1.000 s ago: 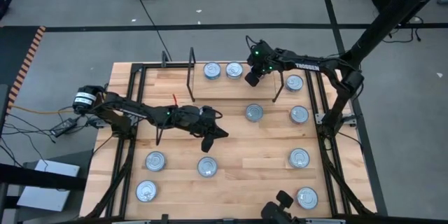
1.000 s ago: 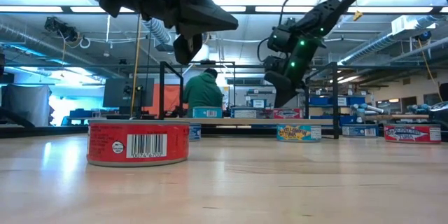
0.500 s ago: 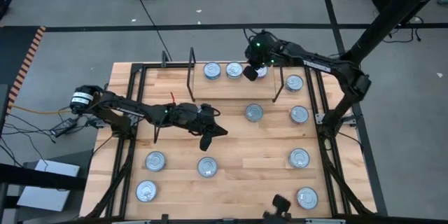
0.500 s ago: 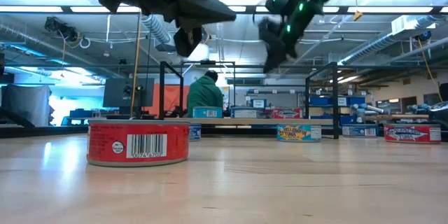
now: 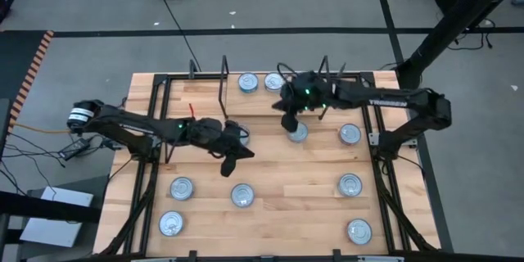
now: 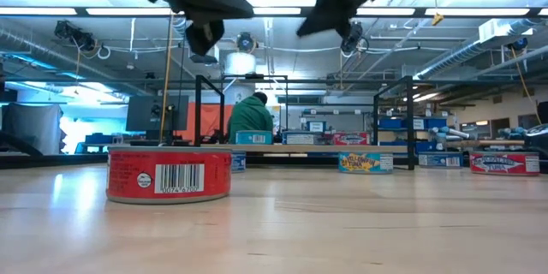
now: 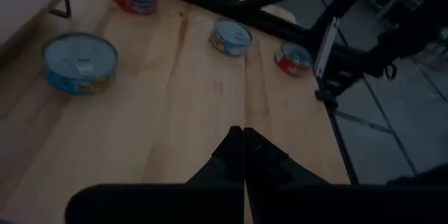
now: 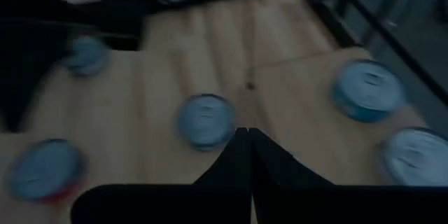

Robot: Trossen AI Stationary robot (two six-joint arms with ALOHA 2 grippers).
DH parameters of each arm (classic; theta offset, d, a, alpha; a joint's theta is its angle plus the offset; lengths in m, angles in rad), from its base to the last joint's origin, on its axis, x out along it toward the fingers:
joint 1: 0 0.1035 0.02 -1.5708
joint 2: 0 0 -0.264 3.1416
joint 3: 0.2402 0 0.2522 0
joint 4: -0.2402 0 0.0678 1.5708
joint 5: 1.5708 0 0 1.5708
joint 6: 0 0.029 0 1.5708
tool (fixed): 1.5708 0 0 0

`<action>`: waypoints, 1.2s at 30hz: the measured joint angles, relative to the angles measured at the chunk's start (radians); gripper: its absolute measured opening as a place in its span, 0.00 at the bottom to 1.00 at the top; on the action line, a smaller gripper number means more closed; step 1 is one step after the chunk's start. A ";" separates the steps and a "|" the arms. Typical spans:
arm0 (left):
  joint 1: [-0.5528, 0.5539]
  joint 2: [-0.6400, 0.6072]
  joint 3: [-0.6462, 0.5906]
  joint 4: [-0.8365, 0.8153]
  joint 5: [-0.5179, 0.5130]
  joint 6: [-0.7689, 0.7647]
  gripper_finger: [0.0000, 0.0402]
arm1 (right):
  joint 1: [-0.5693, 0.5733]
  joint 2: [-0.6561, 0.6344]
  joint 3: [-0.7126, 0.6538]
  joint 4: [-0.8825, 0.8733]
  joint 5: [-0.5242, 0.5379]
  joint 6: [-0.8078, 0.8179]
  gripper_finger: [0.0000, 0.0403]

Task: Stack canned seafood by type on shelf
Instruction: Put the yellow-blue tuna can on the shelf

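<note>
Both arms hang over the middle of the desk (image 5: 270, 176), neither carrying anything. The left end effector (image 5: 228, 164) is pinched fully closed above bare wood, left of centre. The right end effector (image 5: 288, 122), also closed tight and empty, hovers just beside a tin (image 5: 298, 133) at mid-desk. Three tins (image 5: 248, 83) sit on the shelf (image 5: 237, 94) at the far edge; other tins lie scattered near and right.

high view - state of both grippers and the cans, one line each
left gripper: shut, empty, above mid-table.
right gripper: shut, empty, over a can.
canned seafood: upright, scattered singly on the table, none stacked.
shelf: three cans side by side, unstacked.
</note>
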 joint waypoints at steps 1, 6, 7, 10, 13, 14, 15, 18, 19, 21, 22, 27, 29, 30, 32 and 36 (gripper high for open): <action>-0.008 -0.007 0.000 -0.021 0.000 0.001 0.00 | 0.025 -0.011 -0.007 0.003 0.000 0.014 0.00; -0.069 -0.025 0.000 -0.131 0.000 -0.001 0.00 | 0.149 -0.059 -0.063 0.011 0.039 0.105 0.00; -0.085 -0.029 0.000 -0.156 0.000 -0.003 0.00 | 0.176 -0.068 -0.080 0.024 0.053 0.122 0.00; -0.137 -0.033 0.000 -0.181 0.000 -0.013 0.00 | 0.255 -0.093 -0.145 0.095 0.088 0.187 0.00; -0.183 -0.032 0.000 -0.223 0.000 -0.032 0.00 | 0.327 -0.115 -0.208 0.180 0.109 0.267 0.00; -0.197 -0.032 0.000 -0.231 0.000 -0.048 0.00 | 0.347 -0.121 -0.225 0.196 0.116 0.292 0.00; -0.210 -0.032 0.000 -0.241 0.000 -0.059 0.00 | 0.366 -0.128 -0.240 0.210 0.124 0.316 0.00; -0.252 -0.032 0.000 -0.271 0.000 -0.105 0.00 | 0.423 -0.144 -0.268 0.204 0.179 0.373 0.00; -0.265 -0.032 0.000 -0.276 0.000 -0.120 0.00 | 0.440 -0.149 -0.272 0.196 0.197 0.388 0.00; -0.291 -0.032 0.000 -0.284 -0.013 -0.159 0.00 | 0.466 -0.160 -0.279 0.181 0.216 0.412 0.00; -0.304 -0.032 0.000 -0.288 -0.027 -0.175 0.00 | 0.476 -0.163 -0.279 0.176 0.217 0.420 0.00; -0.349 -0.032 0.000 -0.308 -0.051 -0.266 0.00 | 0.523 -0.186 -0.279 0.127 0.220 0.473 0.00; -0.367 -0.032 0.000 -0.329 -0.053 -0.310 0.00 | 0.540 -0.192 -0.279 0.098 0.220 0.492 0.00; -0.379 -0.032 0.000 -0.341 -0.054 -0.326 0.00 | 0.547 -0.194 -0.279 0.080 0.220 0.499 0.00; -0.405 -0.032 0.000 -0.367 -0.056 -0.360 0.00 | 0.560 -0.196 -0.279 0.044 0.220 0.513 0.00; -0.456 -0.032 0.000 -0.403 -0.057 -0.419 0.00 | 0.576 -0.198 -0.279 -0.001 0.217 0.533 0.00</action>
